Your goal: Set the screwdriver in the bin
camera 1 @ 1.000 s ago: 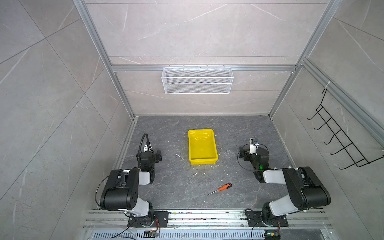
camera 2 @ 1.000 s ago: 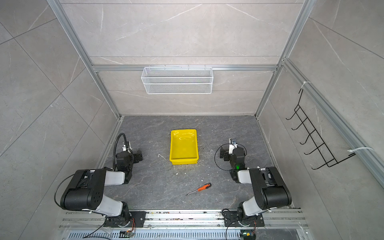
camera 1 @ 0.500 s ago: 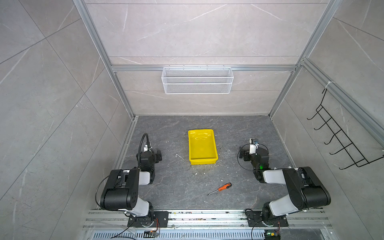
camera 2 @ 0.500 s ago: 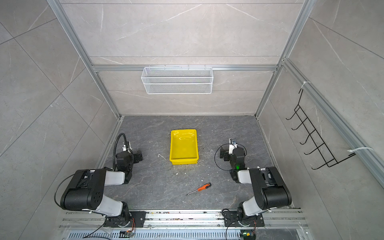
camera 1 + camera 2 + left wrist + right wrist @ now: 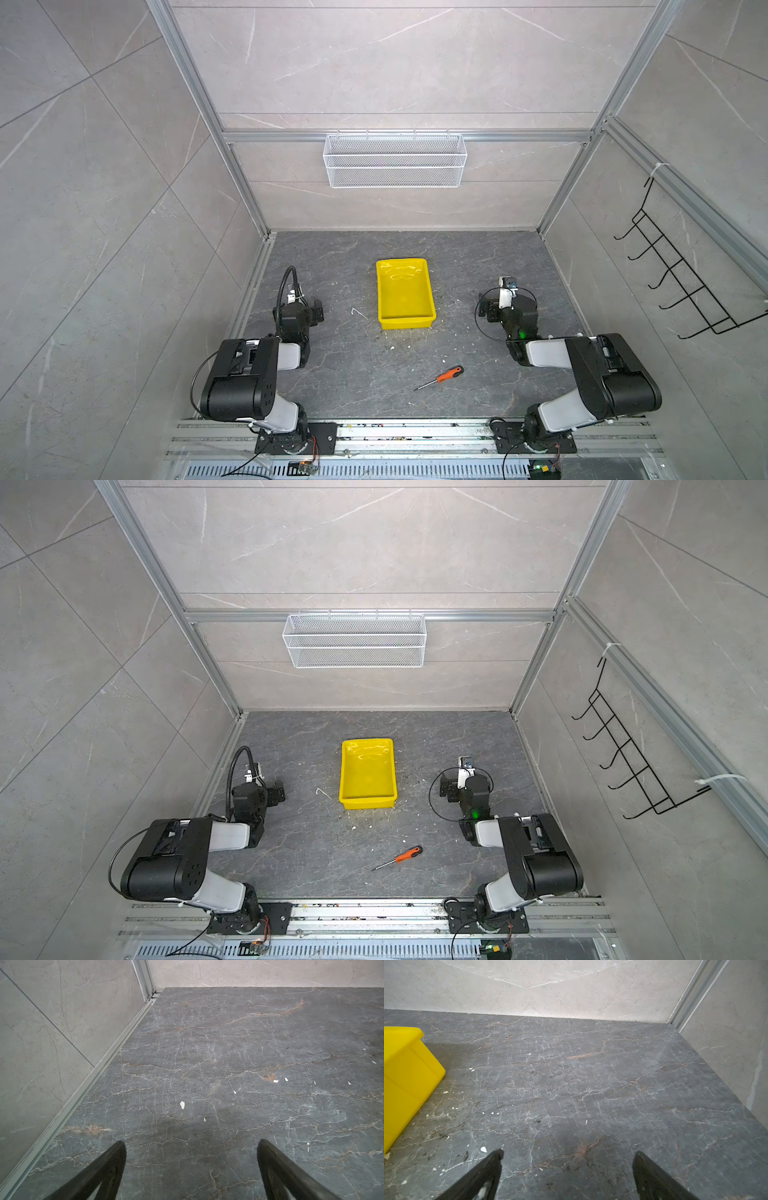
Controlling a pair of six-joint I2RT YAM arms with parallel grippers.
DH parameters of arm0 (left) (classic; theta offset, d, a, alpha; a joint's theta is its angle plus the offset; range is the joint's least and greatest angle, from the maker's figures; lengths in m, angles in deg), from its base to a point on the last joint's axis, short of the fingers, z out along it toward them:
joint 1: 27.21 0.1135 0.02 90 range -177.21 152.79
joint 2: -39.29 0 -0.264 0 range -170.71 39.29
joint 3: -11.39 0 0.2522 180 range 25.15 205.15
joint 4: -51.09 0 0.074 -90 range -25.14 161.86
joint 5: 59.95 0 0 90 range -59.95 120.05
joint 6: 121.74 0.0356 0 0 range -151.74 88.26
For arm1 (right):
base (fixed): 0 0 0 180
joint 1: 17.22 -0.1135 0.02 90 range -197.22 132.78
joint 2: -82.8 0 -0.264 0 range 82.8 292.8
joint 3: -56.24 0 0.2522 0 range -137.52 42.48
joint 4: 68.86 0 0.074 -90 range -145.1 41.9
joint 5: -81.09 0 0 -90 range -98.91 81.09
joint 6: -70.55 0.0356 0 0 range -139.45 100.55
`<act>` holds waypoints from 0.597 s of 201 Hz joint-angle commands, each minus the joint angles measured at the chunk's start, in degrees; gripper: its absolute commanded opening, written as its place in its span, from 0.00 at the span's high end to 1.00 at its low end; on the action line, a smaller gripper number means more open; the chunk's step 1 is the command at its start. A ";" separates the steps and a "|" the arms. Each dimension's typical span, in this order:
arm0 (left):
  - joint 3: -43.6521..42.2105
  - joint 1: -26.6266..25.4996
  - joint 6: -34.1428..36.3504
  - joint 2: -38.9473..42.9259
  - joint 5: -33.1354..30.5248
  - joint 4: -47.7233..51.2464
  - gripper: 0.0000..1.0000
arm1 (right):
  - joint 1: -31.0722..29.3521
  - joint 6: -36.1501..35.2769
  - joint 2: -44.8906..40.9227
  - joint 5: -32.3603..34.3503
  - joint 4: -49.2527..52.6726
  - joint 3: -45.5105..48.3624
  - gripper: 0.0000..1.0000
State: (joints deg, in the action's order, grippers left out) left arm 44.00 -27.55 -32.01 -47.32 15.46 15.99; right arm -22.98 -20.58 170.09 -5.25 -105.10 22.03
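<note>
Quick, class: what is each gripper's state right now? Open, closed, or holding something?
Left gripper: open, holding nothing.
Right gripper: open, holding nothing.

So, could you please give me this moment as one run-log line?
stage: not started | screwdriver: on table, untouched | bin: empty | left gripper: open, empty | right gripper: open, empty

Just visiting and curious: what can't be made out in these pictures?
- Tip shape of the screwdriver: too small in both top views; it lies outside both wrist views.
- Inside of the bin: the right wrist view shows only an outer corner, cut off by the picture edge.
- White flecks on the table: too small to identify.
</note>
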 commanded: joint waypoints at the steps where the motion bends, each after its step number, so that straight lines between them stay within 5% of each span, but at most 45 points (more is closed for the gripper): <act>1: 0.82 0.34 -0.92 0.40 0.40 -1.93 0.00 | -0.71 -0.58 -1.52 -0.64 -4.04 2.38 0.01; 28: 0.79 0.34 -0.92 0.43 0.45 -1.94 0.00 | -4.22 -0.80 -4.55 9.63 -12.35 7.68 0.01; 53: 0.81 0.34 -0.92 0.39 0.42 -1.89 0.00 | -8.84 -1.39 -12.61 19.47 -4.46 7.64 0.01; 80: 0.77 0.34 -0.91 0.42 0.45 -1.93 0.00 | -9.78 1.15 -16.22 23.05 1.60 6.82 0.01; 120: 0.81 0.34 -0.95 0.40 0.44 -1.89 0.00 | -14.13 -5.13 -17.45 23.95 3.64 4.10 0.01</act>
State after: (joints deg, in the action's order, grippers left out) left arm 44.00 -27.55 -32.01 -47.32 15.48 15.99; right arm -34.34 -21.82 154.17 15.80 -104.84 28.15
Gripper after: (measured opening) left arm 0.998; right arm 0.991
